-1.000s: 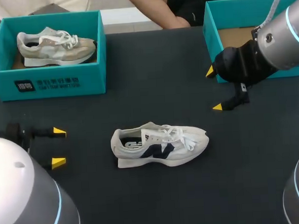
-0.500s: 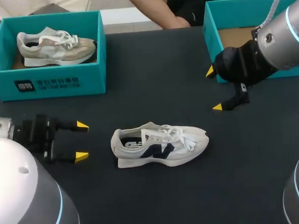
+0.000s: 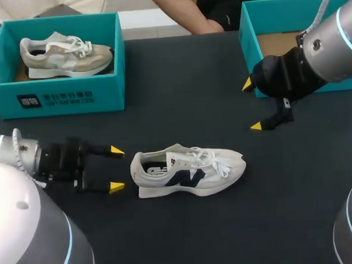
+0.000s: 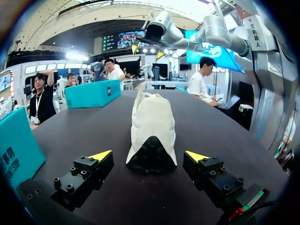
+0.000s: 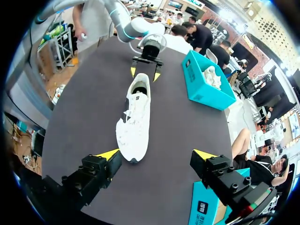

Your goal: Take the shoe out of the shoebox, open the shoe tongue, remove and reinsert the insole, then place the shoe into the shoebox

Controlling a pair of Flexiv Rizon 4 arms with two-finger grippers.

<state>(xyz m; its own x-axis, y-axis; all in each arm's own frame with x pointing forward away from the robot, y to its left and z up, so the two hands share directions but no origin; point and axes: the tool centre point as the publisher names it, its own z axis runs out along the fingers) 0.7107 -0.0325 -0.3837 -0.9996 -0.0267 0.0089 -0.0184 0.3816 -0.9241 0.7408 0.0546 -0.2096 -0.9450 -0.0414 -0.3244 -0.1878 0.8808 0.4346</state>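
Left hand (image 3: 116, 169) has advanced toward the shoe (image 3: 187, 171).

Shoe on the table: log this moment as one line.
shoe: on table | left gripper: open, just short of heel | right gripper: open, beside right box

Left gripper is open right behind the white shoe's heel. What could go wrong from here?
1. The shoe lies loose on the table. With the right gripper away from it, the open left gripper may push it along rather than grasp the heel.
2. The right gripper hangs close to the wall of the right shoebox; a careless swing toward the shoe could knock the box.
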